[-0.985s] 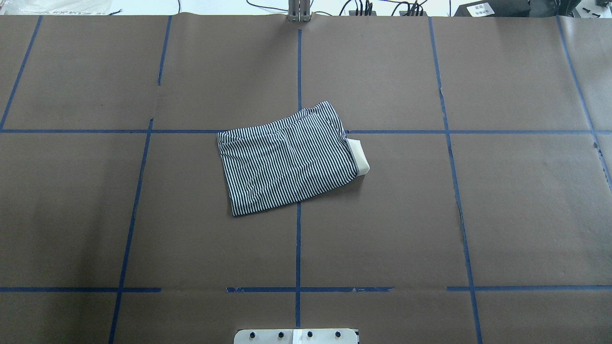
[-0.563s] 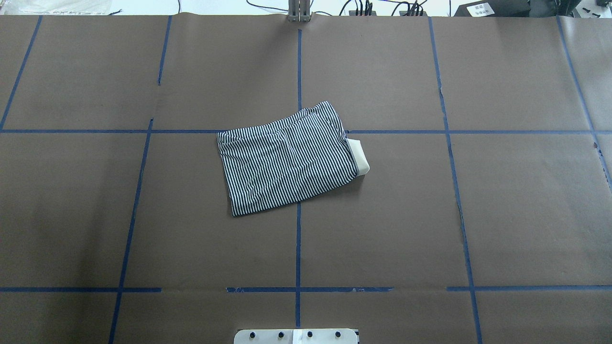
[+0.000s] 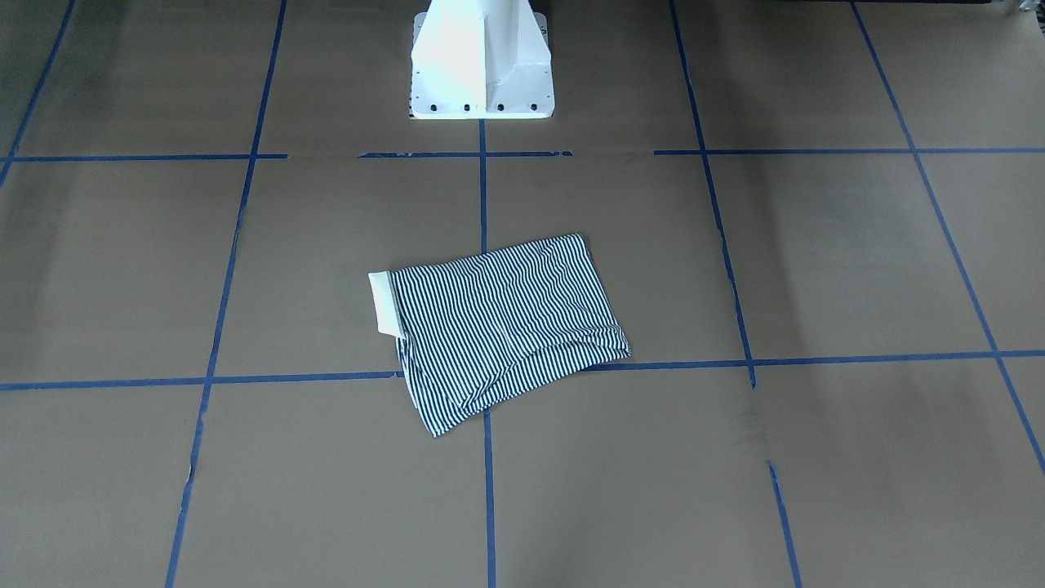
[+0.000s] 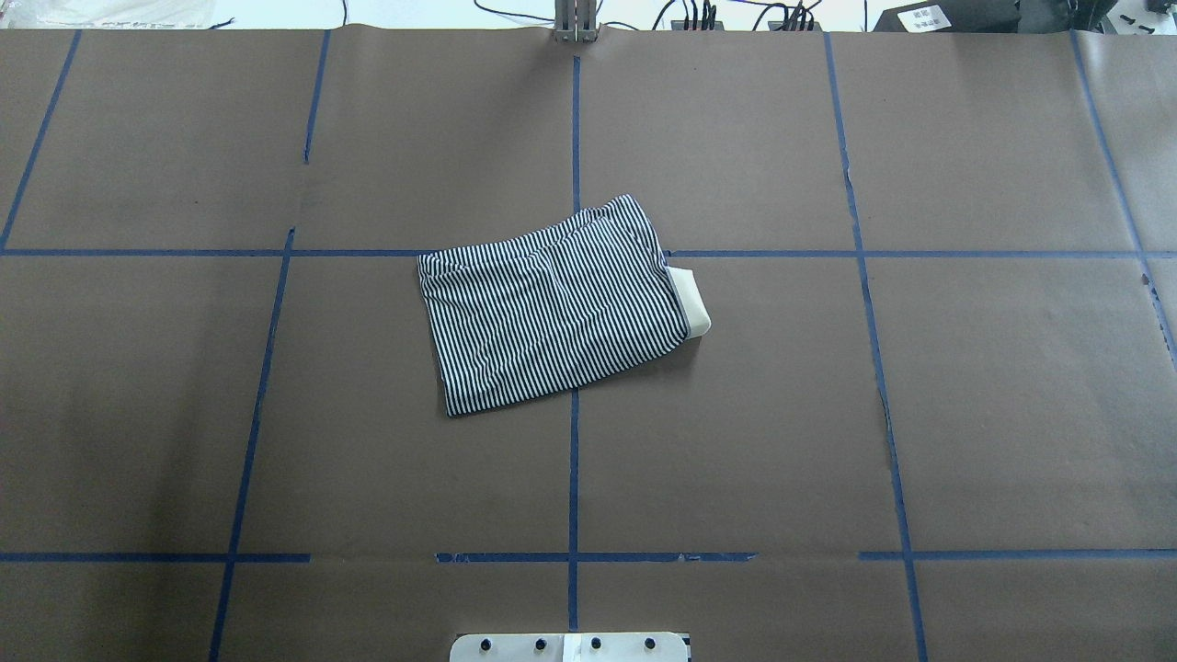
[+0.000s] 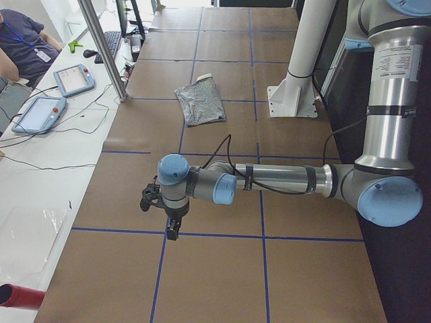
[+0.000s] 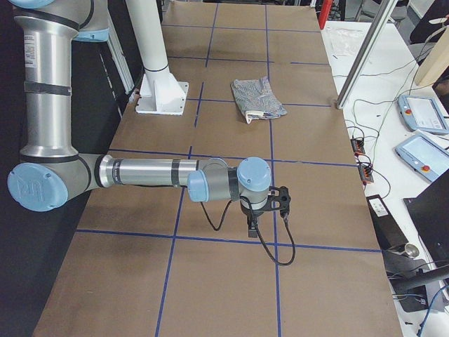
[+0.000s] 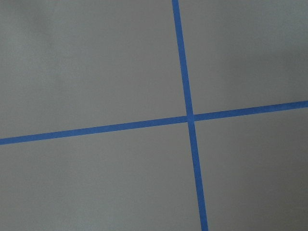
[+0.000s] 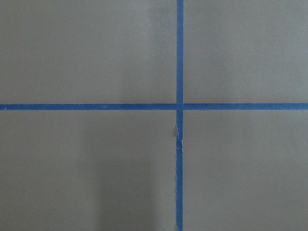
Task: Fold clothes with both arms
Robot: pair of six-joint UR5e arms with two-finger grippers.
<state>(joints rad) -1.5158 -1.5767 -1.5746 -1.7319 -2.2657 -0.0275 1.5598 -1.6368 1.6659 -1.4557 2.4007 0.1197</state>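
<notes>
Writing: white label (image 5: 396,59) on the left arm (image 5: 283,180) upper tube, and another on a black box (image 4: 922,16) past the table's far edge; print on both too small to read. Polo shirt (image 4: 552,308) folded to a flat rectangle at the centre of the table (image 4: 919,414), lying over a crossing of the blue tape (image 4: 574,478), out in front of the white pedestal (image 3: 482,57). Long axis runs left to right, slanted, its right end farther from the robot. Cream collar (image 4: 691,299) sticks out at that right end. Left gripper (image 5: 173,229) and right gripper (image 6: 252,226) point down over tape lines at opposite table ends, well apart from the shirt; finger spread cannot be told. Right arm (image 6: 140,172) is stretched out level. Wrist views: only tape crossings.
</notes>
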